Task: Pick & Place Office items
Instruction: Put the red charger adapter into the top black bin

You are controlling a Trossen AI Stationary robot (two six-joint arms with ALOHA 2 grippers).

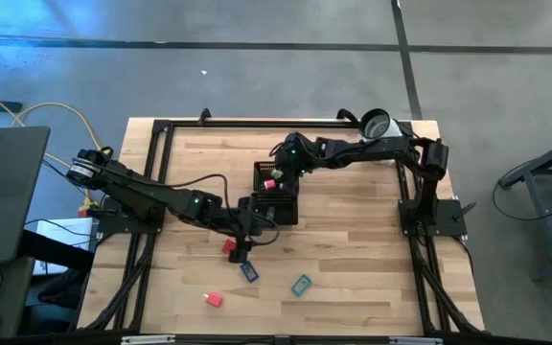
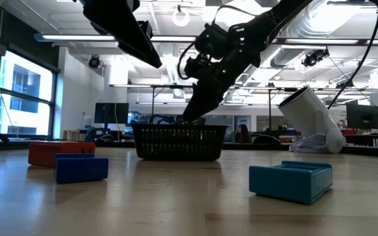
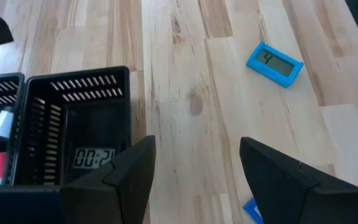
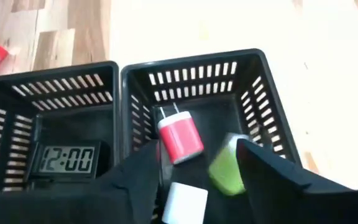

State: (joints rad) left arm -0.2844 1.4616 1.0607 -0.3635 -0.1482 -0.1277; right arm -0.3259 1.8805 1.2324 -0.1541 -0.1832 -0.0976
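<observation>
The black two-compartment mesh tray [image 1: 283, 213] stands mid-table. My right gripper [image 4: 197, 155] hovers open over its far compartment, where a red-and-white piece [image 4: 180, 138], a green piece [image 4: 227, 167] and a white piece [image 4: 185, 202] lie on the floor. A black clock [image 4: 67, 160] lies in the other compartment. My left gripper [image 3: 197, 149] hangs open above bare wood beside the tray's near end. On the table lie a red piece [image 1: 229, 247], a blue piece [image 1: 249, 272], a teal piece [image 1: 301, 285] and another red piece [image 1: 214, 300].
A white-and-grey roll-shaped object [image 1: 377, 125] leans at the table's far right corner. A black metal frame [image 1: 161, 129] runs along the table's edges. In the low view the right arm [image 2: 215, 65] slants down to the tray's rim [image 2: 179, 128].
</observation>
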